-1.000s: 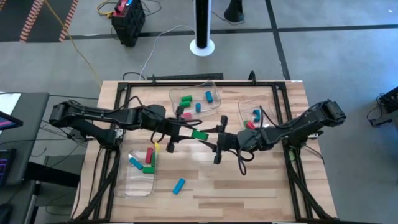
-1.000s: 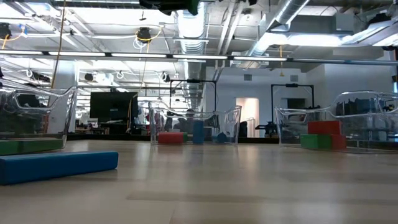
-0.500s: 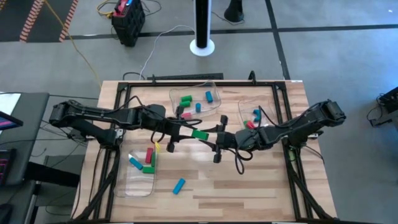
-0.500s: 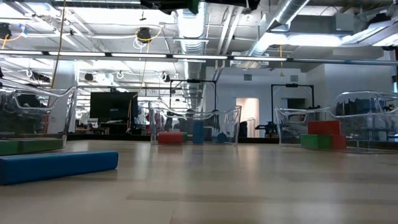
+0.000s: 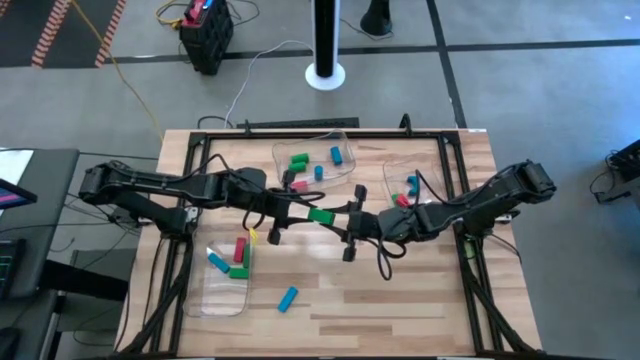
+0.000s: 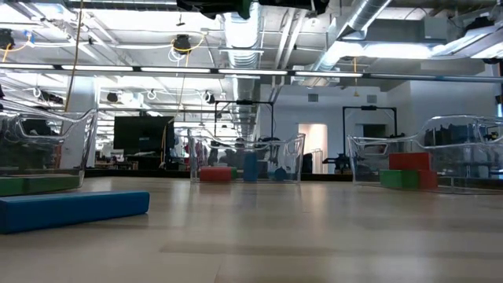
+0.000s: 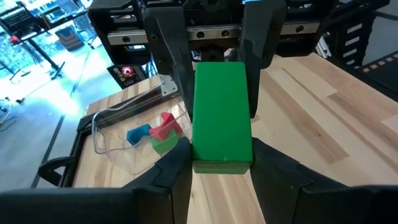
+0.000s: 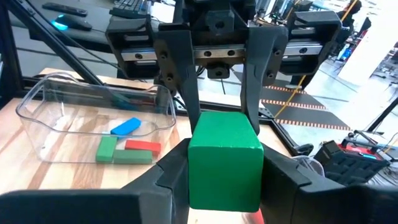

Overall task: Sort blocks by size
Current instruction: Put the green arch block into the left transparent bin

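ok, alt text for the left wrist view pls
A green block is held above the wooden table between the left gripper's fingers and the facing right gripper. Off to one side, a clear tray holds blue, red and green blocks.

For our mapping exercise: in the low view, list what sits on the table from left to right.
Left tray with a green block → loose blue block → middle tray → right tray with red block.

Bright, even overhead light; soft shadows
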